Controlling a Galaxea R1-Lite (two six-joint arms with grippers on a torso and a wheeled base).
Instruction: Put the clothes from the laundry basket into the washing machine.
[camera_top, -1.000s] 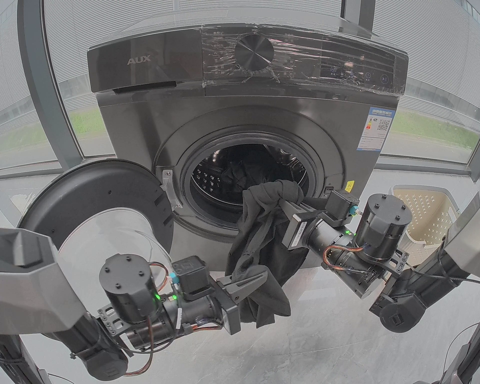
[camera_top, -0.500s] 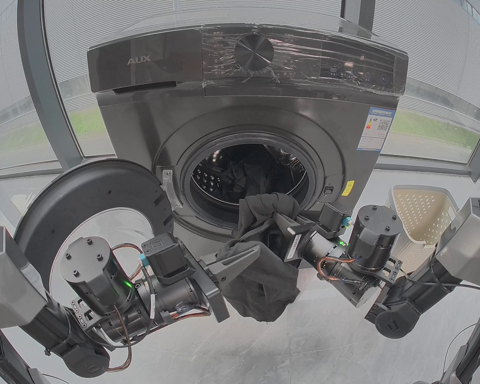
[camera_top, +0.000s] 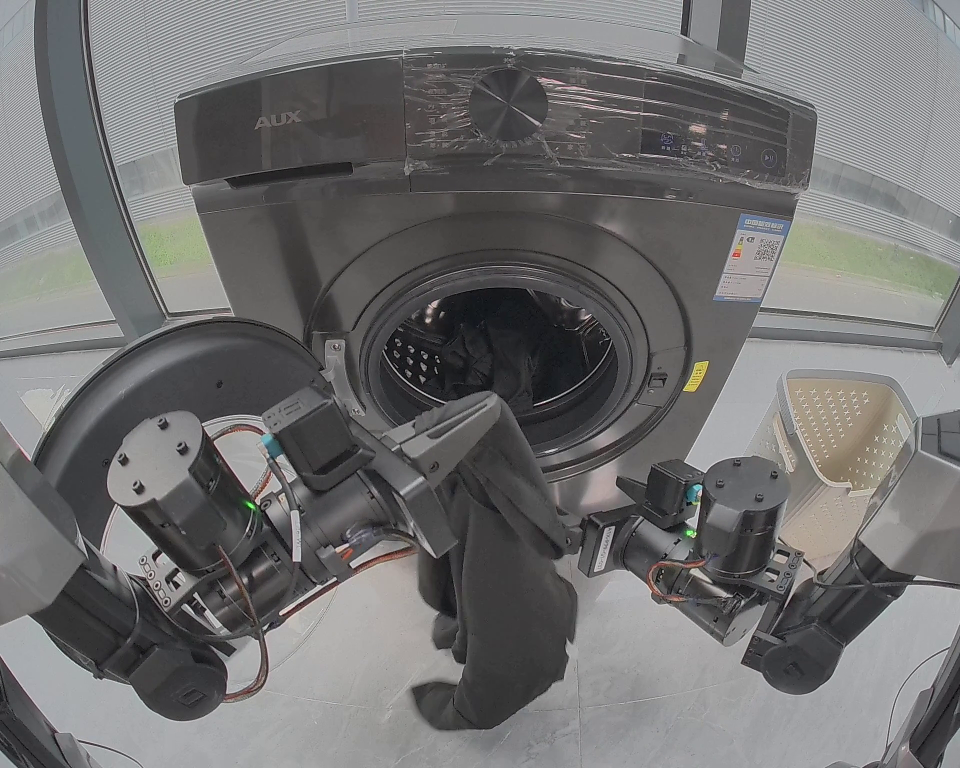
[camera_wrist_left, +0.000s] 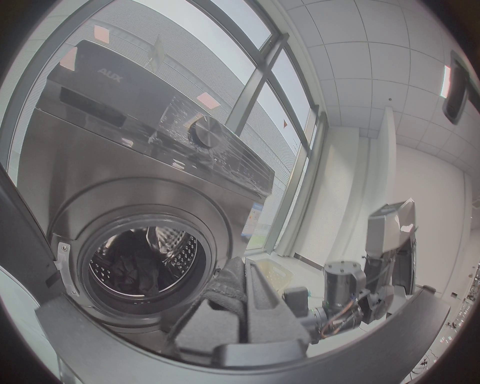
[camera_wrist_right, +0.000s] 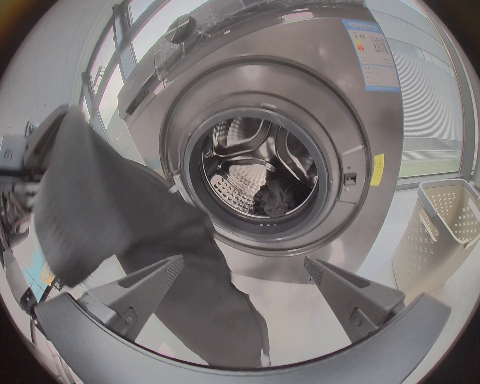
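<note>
A black garment hangs from my left gripper, which is shut on its top edge just in front of the washing machine's open drum. The cloth's lower end reaches down near the floor. In the left wrist view the dark fabric is pinched between the fingers. My right gripper is open, low and to the right of the hanging garment, with nothing between its fingers. More dark clothes lie inside the drum.
The round door stands swung open to the left, behind my left arm. A cream perforated laundry basket sits on the floor at the right of the machine. Pale tiled floor lies below both arms.
The right gripper has let go of the garment and dropped back lower. The left gripper has risen toward the drum opening with the garment, which now hangs from it alone.
</note>
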